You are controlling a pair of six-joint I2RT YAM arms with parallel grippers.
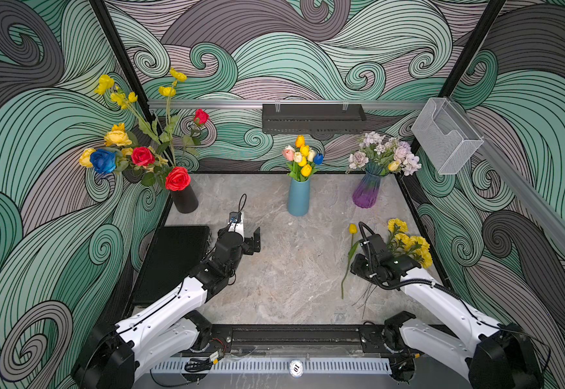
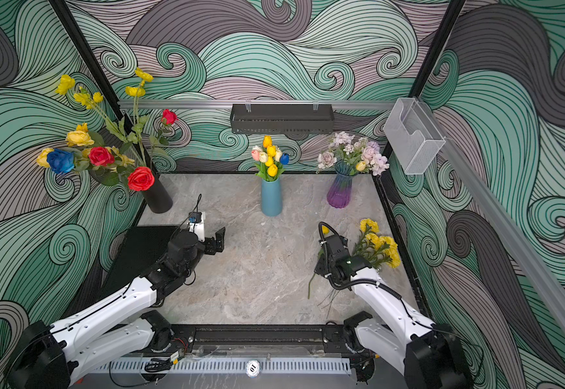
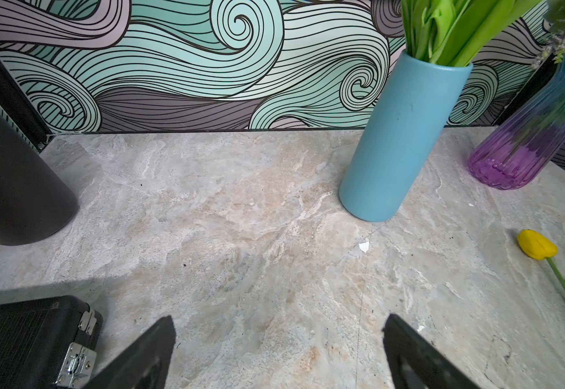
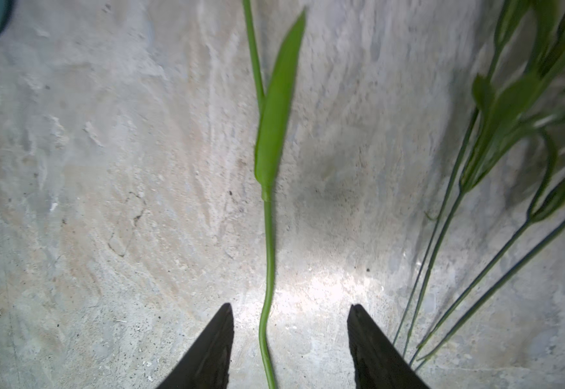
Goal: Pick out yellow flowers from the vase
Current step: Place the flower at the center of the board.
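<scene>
In both top views we look down into a small booth whose walls [image 1: 308,50] are covered in swirling teal, grey and lilac waves. Its floor is a grey-beige marbled tabletop [image 1: 274,276].

Three vases stand along the back:
- A black vase [image 1: 185,200] in the left corner holds red and blue roses, yellow roses [image 1: 118,138] and tall yellow sprays [image 1: 170,91].
- A blue vase [image 1: 298,201] in the middle holds yellow tulips [image 1: 304,160] among pink, white and blue ones.
- A purple glass vase [image 1: 367,192] to the right holds pale lilac blooms and one yellow bud [image 1: 393,165].

A black case [image 1: 173,259] lies at the left edge. A black basket [image 1: 313,118] hangs on the back wall and a clear bin [image 1: 446,134] on the right wall.

On the table's right side lies a single yellow tulip [image 1: 353,229]. Near it, at the edge, is a bunch of yellow pom-poms [image 1: 412,246]. The left gripper [image 1: 254,240] hovers mid-table. The right arm [image 1: 426,296] bends down over the tulip's stem [image 1: 343,286].

In the left wrist view, we see the left gripper's fingers spread wide over bare marble, with nothing between them. The blue vase stands ahead.

In the right wrist view, slightly blurred, the right gripper [image 4: 289,306] has its fingers parted on either side of the green stem. The stem lies flat on the marble and touches neither finger. The thin pom-pom stems [image 4: 459,235] lie close beside it.
</scene>
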